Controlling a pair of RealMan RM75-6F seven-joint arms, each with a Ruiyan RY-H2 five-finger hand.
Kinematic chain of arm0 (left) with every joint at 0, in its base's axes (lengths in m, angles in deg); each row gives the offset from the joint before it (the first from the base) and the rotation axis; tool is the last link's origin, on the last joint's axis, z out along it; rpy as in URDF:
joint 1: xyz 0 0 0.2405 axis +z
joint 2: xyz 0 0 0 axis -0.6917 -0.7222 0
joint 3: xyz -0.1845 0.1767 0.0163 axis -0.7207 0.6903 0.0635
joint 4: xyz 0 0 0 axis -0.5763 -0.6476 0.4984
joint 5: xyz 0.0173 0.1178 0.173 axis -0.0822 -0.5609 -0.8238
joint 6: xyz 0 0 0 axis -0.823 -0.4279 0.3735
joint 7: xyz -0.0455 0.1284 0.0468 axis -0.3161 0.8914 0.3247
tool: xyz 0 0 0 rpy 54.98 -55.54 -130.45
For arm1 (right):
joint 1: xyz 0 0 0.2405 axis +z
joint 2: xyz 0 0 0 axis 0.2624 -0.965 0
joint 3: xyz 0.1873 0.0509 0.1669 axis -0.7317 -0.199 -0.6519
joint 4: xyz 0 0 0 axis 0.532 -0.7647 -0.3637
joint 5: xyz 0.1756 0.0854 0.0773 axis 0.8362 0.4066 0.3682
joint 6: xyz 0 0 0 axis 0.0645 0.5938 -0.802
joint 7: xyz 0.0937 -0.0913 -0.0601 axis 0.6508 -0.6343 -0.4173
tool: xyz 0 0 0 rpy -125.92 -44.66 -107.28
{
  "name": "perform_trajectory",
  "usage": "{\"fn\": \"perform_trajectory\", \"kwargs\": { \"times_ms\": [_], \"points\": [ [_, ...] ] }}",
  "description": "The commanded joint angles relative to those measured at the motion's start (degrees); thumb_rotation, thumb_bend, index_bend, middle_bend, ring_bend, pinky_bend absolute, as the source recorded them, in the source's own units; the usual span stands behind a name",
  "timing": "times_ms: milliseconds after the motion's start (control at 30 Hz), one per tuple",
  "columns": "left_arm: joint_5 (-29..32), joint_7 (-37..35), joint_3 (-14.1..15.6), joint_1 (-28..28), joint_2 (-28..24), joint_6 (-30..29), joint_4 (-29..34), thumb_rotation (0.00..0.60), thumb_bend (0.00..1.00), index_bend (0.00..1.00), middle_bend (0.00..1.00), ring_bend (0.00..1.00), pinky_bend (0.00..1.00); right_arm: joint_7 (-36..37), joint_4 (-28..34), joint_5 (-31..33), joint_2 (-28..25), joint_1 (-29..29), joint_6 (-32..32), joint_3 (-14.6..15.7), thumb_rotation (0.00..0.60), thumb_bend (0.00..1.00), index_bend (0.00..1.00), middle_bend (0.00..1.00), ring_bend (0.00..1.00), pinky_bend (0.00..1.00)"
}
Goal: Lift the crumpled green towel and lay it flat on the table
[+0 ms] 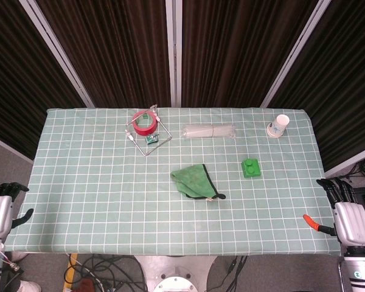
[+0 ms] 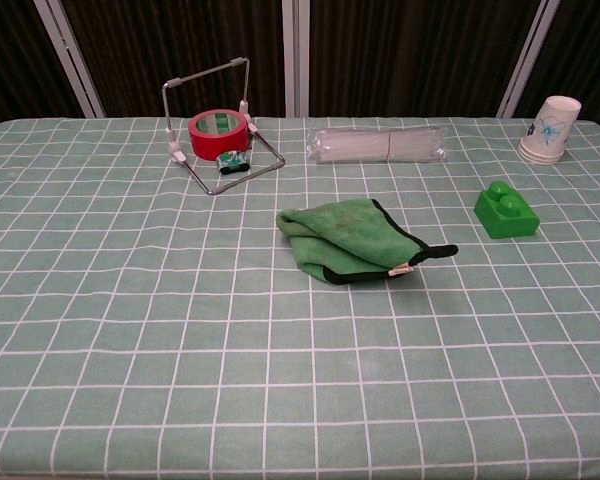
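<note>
The crumpled green towel (image 1: 196, 181) with black edging lies bunched near the middle of the checked table (image 1: 97, 201); in the chest view the towel (image 2: 348, 238) sits folded over itself with a black loop sticking out at its right. My left hand (image 1: 1, 208) hangs off the table's left edge, fingers apart, holding nothing. Off the right edge, my right hand (image 1: 347, 210) is likewise open and empty. Both hands are far from the towel and show only in the head view.
A red tape roll (image 2: 216, 134) sits inside a metal wire stand (image 2: 220, 110) at the back left. A clear plastic bundle (image 2: 376, 144) lies at the back centre, a paper cup (image 2: 551, 128) at the back right, a green block (image 2: 506, 210) right of the towel.
</note>
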Motion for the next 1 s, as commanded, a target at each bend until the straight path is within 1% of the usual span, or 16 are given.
{"fn": "perform_trajectory", "kwargs": {
  "times_ms": [33,333,400,500,633,667,733,833,1000],
  "points": [
    [0.1,0.0,0.0,-0.1,0.1,0.2,-0.1,0.600,0.18,0.36,0.34,0.26,0.35,-0.2,0.0,0.1,0.1,0.1,-0.1,-0.1,0.499,0.07,0.15,0.14,0.04,0.06],
    [0.2,-0.2,-0.2,-0.1,0.1,0.3,0.0,0.600,0.18,0.36,0.34,0.26,0.35,0.2,-0.2,-0.4,0.4,0.5,-0.6,0.1,0.511,0.07,0.16,0.14,0.04,0.06],
    [0.1,-0.2,-0.2,-0.1,0.1,0.3,0.1,0.600,0.18,0.36,0.34,0.26,0.35,0.1,-0.2,-0.7,0.5,1.0,-1.2,0.1,0.539,0.07,0.18,0.14,0.05,0.06],
    [-0.1,0.0,-0.3,-0.2,0.1,0.3,0.2,0.600,0.18,0.36,0.34,0.26,0.35,-0.5,-0.2,-1.8,0.9,2.5,-3.0,0.2,0.585,0.07,0.24,0.17,0.06,0.09],
    [-0.4,-0.2,-0.4,-0.2,0.0,0.0,0.5,0.600,0.18,0.36,0.34,0.26,0.35,-1.2,-0.6,-2.9,2.2,6.4,-8.0,-0.2,0.596,0.08,0.36,0.19,0.07,0.09],
    [-0.5,-0.2,-0.5,-0.2,-0.1,-0.2,0.5,0.600,0.18,0.36,0.34,0.26,0.35,-2.1,-1.0,-2.8,3.1,7.9,-10.0,-0.5,0.600,0.09,0.39,0.20,0.07,0.09],
    [-0.8,-0.3,-0.4,-0.1,-0.1,-0.5,0.6,0.600,0.18,0.36,0.34,0.26,0.35,-3.4,-1.9,-2.8,5.0,10.4,-13.0,-1.1,0.600,0.10,0.41,0.20,0.07,0.09],
    [-1.0,-0.6,-0.1,0.3,-0.3,-0.9,0.9,0.600,0.18,0.36,0.34,0.26,0.35,-4.2,-4.7,-2.4,9.3,14.7,-17.7,-2.2,0.600,0.10,0.41,0.20,0.07,0.08],
    [-0.7,-1.0,-0.2,0.8,-0.7,-1.3,1.1,0.600,0.18,0.36,0.34,0.26,0.35,-3.6,-11.5,-1.1,17.5,21.6,-24.8,-4.1,0.600,0.10,0.41,0.20,0.06,0.08]
  ]
}}
